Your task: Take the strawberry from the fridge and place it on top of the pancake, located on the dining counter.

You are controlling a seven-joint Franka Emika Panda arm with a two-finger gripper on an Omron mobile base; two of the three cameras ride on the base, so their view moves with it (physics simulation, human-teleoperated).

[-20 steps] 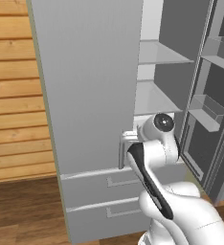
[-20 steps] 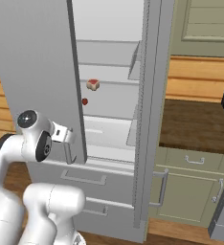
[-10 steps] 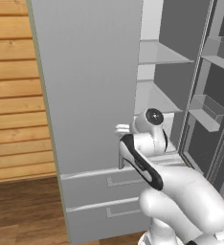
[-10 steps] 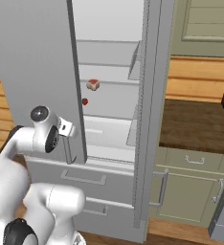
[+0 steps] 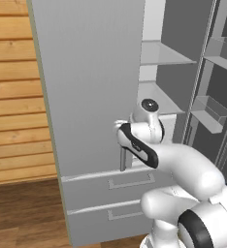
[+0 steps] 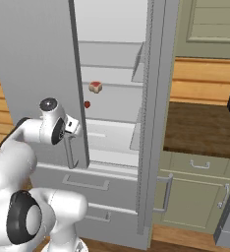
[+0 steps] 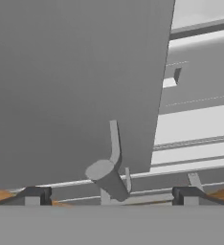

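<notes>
The end effector [image 7: 109, 194] hangs just in front of the upper end of the fridge door's bar handle [image 7: 109, 178], its two dark fingertips [image 7: 36, 195] spread wide apart, one on each side of the handle and clear of it, with nothing between them. In the right base view the end effector [image 6: 71, 129] sits at the near edge of the left door, level with the handle's [image 6: 71, 153] upper part; in the left base view the handle [image 5: 122, 157] shows as a short grey bar below the white wrist.

The fridge [image 6: 151, 123] is tall and light grey. Its left door [image 5: 91, 82] is shut, flush with the drawers, and the pale interior shows past its edge. Two drawers [image 5: 115, 186] with protruding bar handles sit below the doors.

The strawberry [image 6: 87, 104] is a tiny dark red berry inside the fridge, seen in the gap beside the left door's edge, above a glass shelf and well behind the end effector. On the same shelf, farther back, a little to the right, lies a pale block with a red top [image 6: 95, 87].

The right door [image 5: 217, 87] stands open, with clear bins on its inner face. To the right of the fridge runs a dark brown wooden countertop [image 6: 200, 130] over pale green cabinets [image 6: 195, 197]. Wooden plank walling [image 5: 16, 92] shows at the left of the left base view.
</notes>
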